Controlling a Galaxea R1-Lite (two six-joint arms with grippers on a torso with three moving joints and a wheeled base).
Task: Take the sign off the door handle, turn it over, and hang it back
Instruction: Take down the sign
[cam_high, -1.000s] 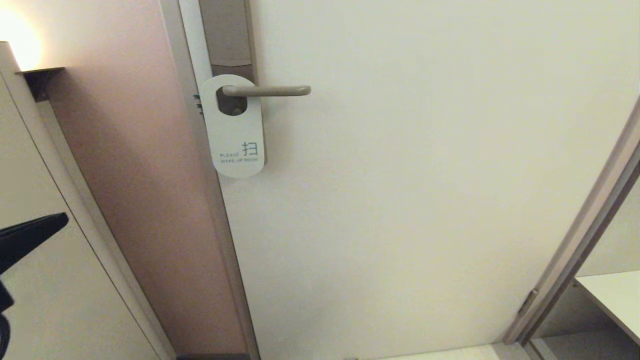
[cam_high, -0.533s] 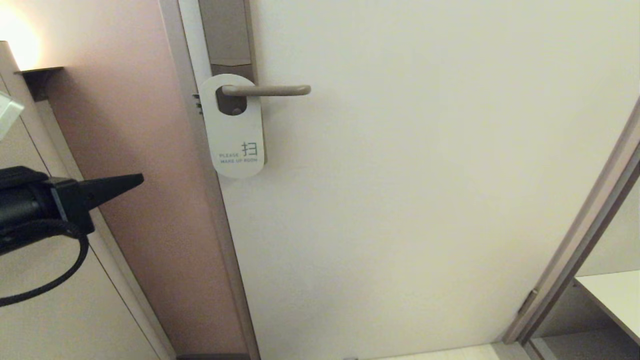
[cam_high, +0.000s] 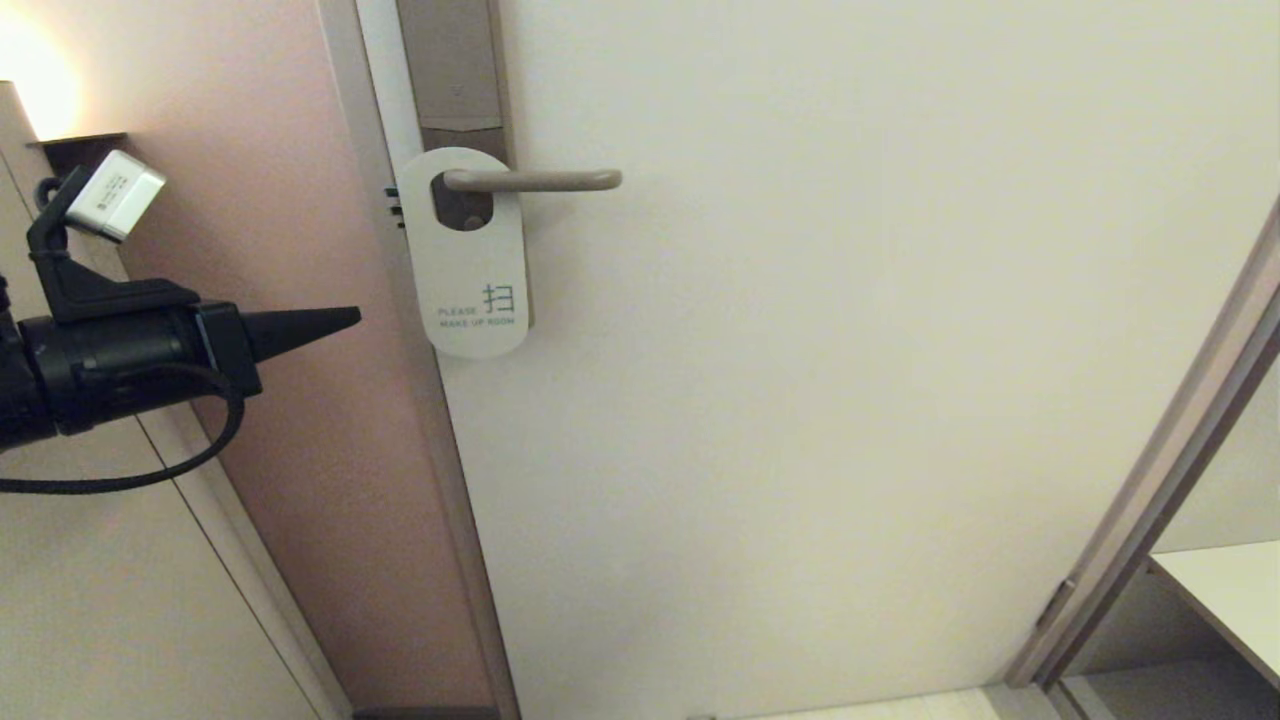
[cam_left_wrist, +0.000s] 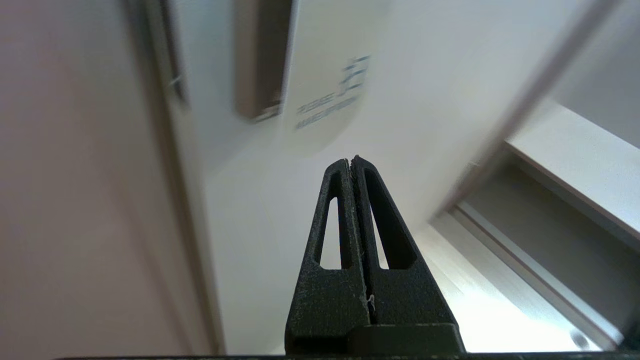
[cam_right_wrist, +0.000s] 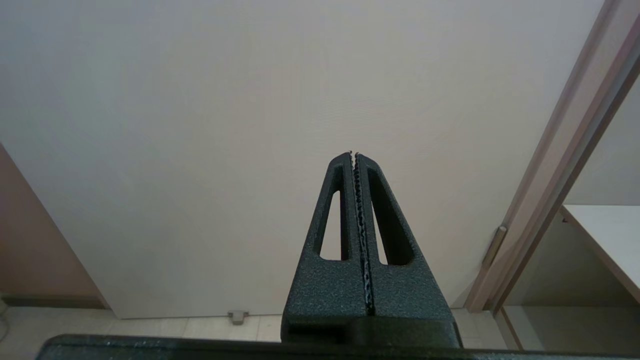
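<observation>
The sign (cam_high: 470, 270) hangs on the door handle (cam_high: 535, 181), white side out, reading "PLEASE MAKE UP ROOM". The handle is a slim beige lever on a tall backplate (cam_high: 452, 70) at the door's left edge. My left gripper (cam_high: 352, 318) is shut and empty, pointing right, level with the sign's lower end and a short way to its left, in front of the pink wall. In the left wrist view the sign (cam_left_wrist: 327, 105) lies blurred beyond the shut left gripper (cam_left_wrist: 350, 159). My right gripper (cam_right_wrist: 352, 153) is shut and empty, low before the bare door, outside the head view.
The white door (cam_high: 850, 400) fills the middle. A pink wall (cam_high: 260, 300) and a pale cabinet panel (cam_high: 90, 560) stand on the left. On the right are a door frame (cam_high: 1160, 500) and a white shelf (cam_high: 1225, 590). A wall lamp (cam_high: 40, 90) glows at upper left.
My left arm has risen and swung right from the picture's left edge toward the sign; its tip now sits near the door's edge. The sign, the handle and the right gripper are unmoved.
</observation>
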